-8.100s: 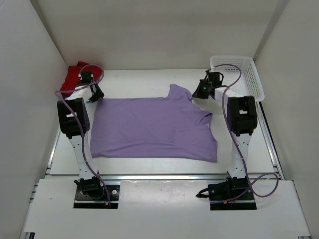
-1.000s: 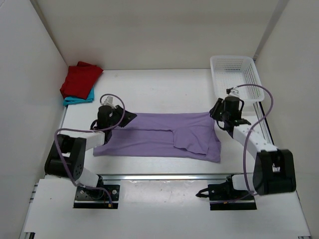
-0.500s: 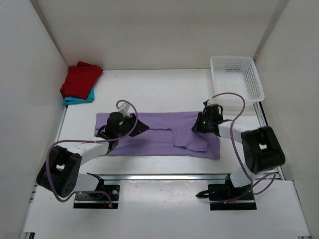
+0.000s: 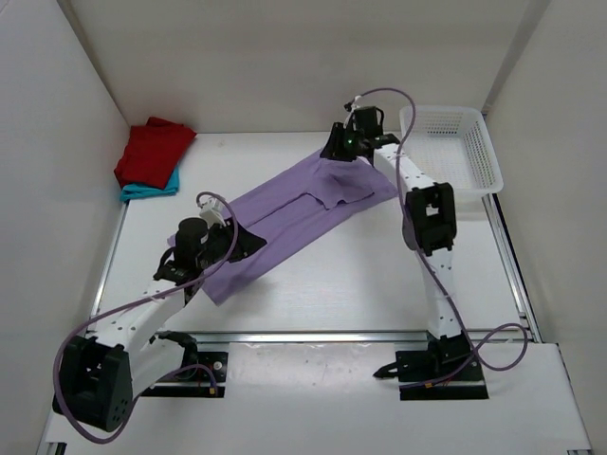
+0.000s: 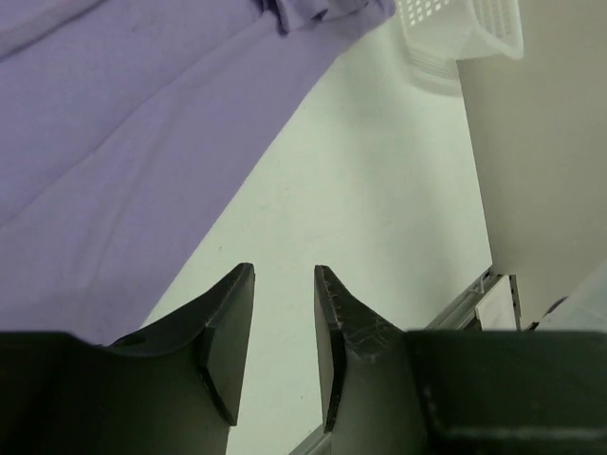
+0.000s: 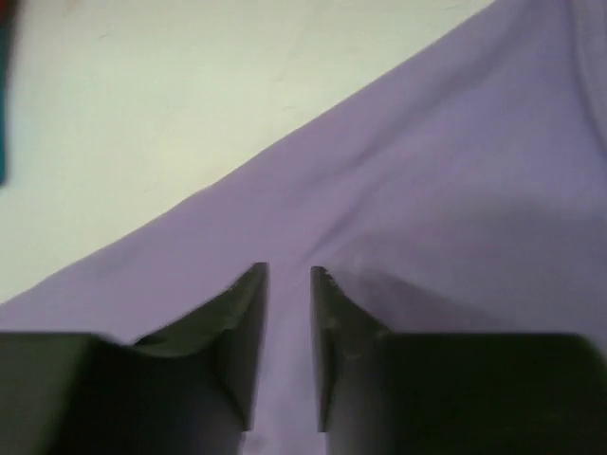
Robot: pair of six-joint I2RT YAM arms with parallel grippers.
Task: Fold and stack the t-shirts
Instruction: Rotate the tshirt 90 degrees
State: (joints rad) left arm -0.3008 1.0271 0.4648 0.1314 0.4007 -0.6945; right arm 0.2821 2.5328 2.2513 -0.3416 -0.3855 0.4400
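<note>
Left tool [image 5: 283, 270] hangs low, fingers slightly parted with nothing between them. Bare counter [image 4: 360, 275] lies below, and the lilac shirt [image 4: 285, 218] is just beside its tips. That soft, matte band, folded lengthwise, has swung from square to diagonal, so straightening looks due. Its far end lies under the right tool [image 6: 287, 270]; gripping or not, can't tell.

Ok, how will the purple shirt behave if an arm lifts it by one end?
Probably floppy: the purple shirt lies flat as a thin folded strip with soft creases, so it should sag from the grip. The folded layers look loose, so they may fall open. Pushed on the table, it would likely bunch rather than slide whole.
</note>
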